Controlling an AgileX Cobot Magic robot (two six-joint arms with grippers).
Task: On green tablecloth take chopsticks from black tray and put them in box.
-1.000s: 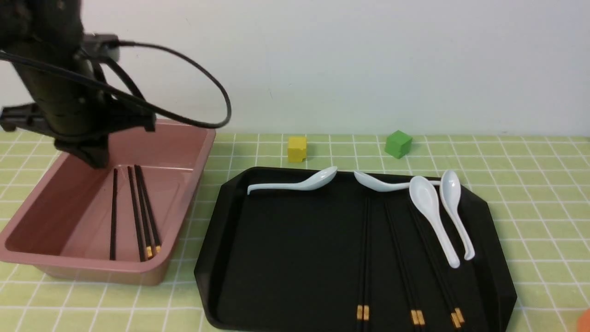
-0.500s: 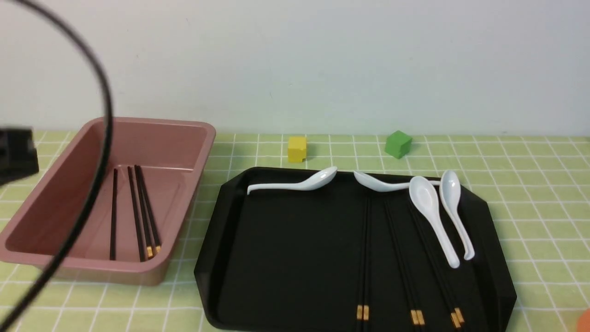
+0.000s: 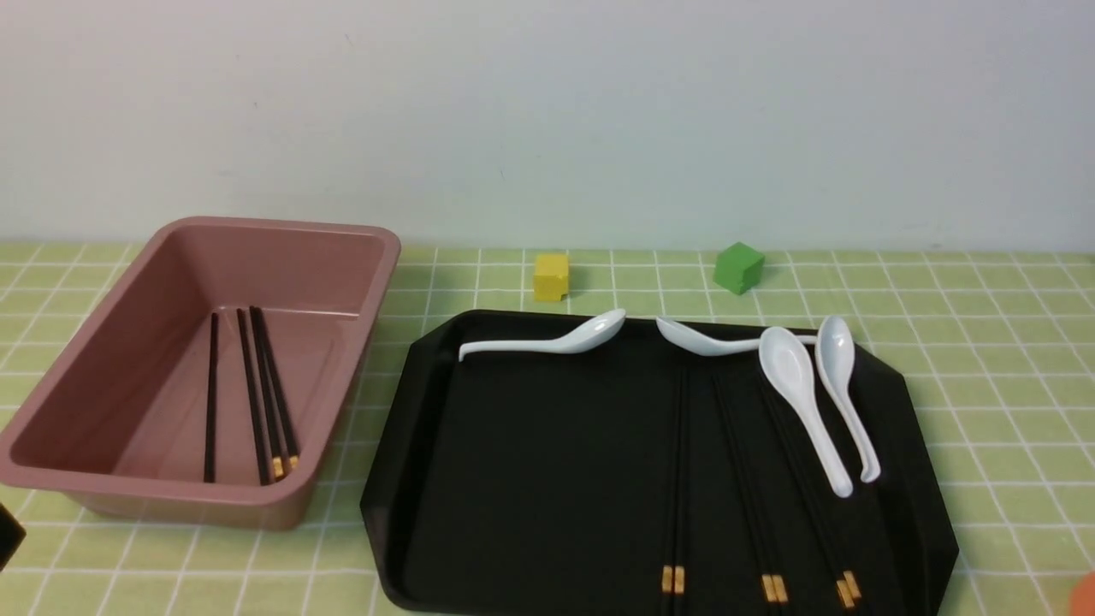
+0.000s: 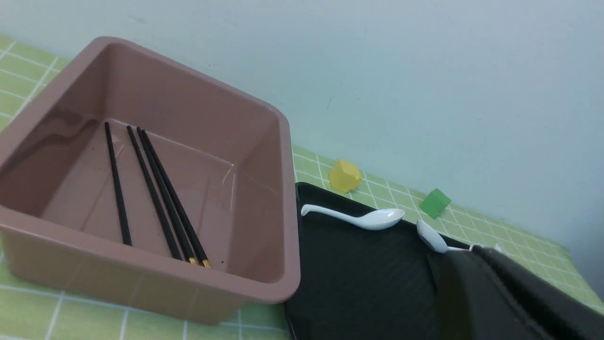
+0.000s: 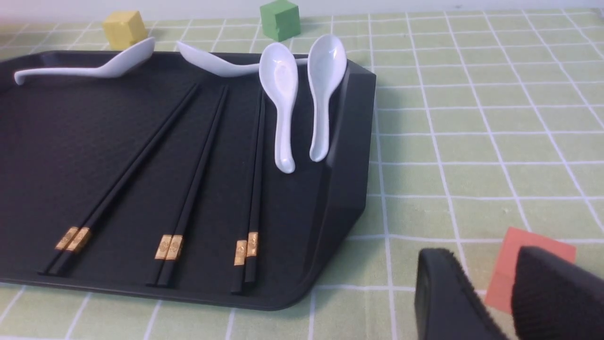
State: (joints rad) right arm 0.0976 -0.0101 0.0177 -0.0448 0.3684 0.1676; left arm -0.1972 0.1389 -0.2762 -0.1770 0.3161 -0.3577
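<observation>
4 wht spoons point(image 3: 804, 402), yel cube point(image 3: 551, 276), grn cube point(image 3: 738, 267)

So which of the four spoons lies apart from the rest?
The leftmost spoon, alone on the black tray's far edge; the other three cluster toward the right.

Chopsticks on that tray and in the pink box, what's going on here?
A two-armed robot is moving chopsticks from the tray into the box, but nothing is being handled at this moment. Four sticks lie in the box; three pairs wait on the tray beside four spoons. The right gripper hangs open and empty over the tablecloth beside the tray. Only part of the left gripper shows, but it is closed and empty.
</observation>
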